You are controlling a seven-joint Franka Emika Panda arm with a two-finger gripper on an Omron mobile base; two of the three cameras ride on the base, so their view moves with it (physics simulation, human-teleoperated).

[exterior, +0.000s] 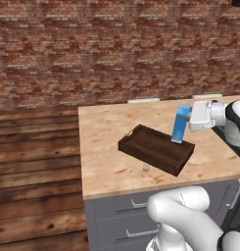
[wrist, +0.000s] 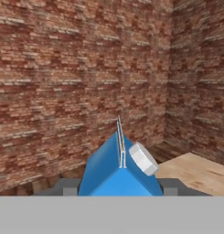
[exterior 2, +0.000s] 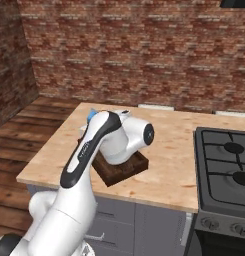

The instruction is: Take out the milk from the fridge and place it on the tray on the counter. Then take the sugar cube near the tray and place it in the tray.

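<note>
Jaws grip the milk, no label readable, above the tray.

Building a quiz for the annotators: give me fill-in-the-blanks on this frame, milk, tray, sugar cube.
1. The gripper holds a ____ milk carton.
2. The carton hangs over the dark-brown ____.
3. The sugar cube lies on the ____, beside the tray.
4. The wall behind is made of ____.

Missing words: blue; tray; counter; brick

Bright-blue milk, dark-brown tray
</note>
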